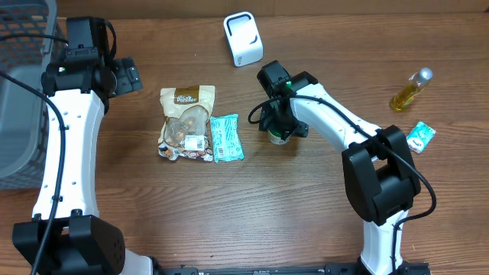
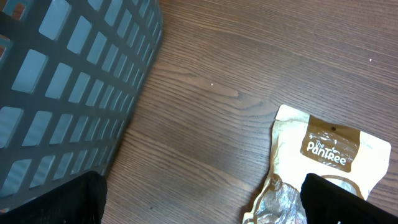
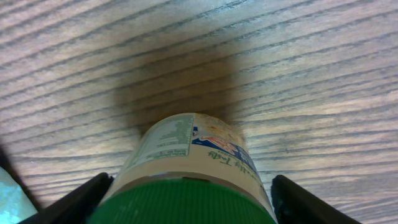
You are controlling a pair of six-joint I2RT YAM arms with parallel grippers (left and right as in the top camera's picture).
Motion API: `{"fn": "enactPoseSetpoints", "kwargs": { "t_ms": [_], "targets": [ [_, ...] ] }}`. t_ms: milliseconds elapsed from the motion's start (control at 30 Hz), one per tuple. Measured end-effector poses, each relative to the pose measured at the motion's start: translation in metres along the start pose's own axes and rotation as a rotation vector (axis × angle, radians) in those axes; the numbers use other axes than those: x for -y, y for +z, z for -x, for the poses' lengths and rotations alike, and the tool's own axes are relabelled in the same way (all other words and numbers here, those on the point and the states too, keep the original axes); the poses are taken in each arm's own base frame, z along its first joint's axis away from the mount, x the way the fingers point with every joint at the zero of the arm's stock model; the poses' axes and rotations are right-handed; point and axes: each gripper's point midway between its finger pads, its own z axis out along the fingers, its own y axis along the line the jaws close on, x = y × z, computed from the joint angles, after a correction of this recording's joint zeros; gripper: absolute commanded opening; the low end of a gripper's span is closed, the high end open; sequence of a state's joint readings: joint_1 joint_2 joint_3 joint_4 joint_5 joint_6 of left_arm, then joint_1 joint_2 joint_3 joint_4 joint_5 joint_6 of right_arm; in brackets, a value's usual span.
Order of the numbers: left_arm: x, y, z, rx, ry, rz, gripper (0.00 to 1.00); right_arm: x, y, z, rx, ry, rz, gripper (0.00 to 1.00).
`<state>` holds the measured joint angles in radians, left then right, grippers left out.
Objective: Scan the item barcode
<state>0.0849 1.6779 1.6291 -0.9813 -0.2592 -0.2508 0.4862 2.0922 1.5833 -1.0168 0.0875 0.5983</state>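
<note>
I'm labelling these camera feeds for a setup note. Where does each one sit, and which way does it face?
Overhead: fixed above the table, facing straight down; the left arm and right arm both show.
Left wrist: on the left arm, facing down at the basket and pouch; its own fingers fill the bottom corners.
Right wrist: on the right arm, facing down onto a green-lidded jar; its fingers flank it.
Shared: overhead and left wrist both show the pouch; overhead and right wrist, the jar.

A grey mesh basket (image 1: 23, 30) is positioned at the left table (image 1: 306, 221) edge. A PanTree snack pouch (image 1: 186, 122) is laid flat, a teal packet (image 1: 226, 137) just beside it. A yellow bottle (image 1: 411, 90) and a small teal sachet (image 1: 420, 136) are located at the right
</note>
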Motion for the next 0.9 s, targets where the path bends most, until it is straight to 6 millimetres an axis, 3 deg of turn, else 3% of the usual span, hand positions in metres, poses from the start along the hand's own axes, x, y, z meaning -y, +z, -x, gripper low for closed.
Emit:
{"fn": "enactPoseSetpoints", "kwargs": {
  "t_ms": [200, 633, 767, 900],
  "targets": [
    [0.0, 0.0, 0.0, 0.0, 0.0, 0.0, 0.99, 0.0, 0.0, -0.001, -0.003, 0.0, 0.002, 0.62],
    [0.0, 0.0, 0.0, 0.0, 0.0, 0.0, 1.0, 0.009, -0.006, -0.007, -0.054, 0.01, -0.015, 0.6],
    [0.0, 0.0, 0.0, 0.0, 0.0, 0.0, 1.0, 0.007, -0.025, -0.005, -0.103, 0.002, 0.009, 0.61],
    [0.0, 0.0, 0.0, 0.0, 0.0, 0.0, 0.99, 0.0, -0.057, -0.012, -0.181, -0.006, 0.06, 0.63]
  ]
}}
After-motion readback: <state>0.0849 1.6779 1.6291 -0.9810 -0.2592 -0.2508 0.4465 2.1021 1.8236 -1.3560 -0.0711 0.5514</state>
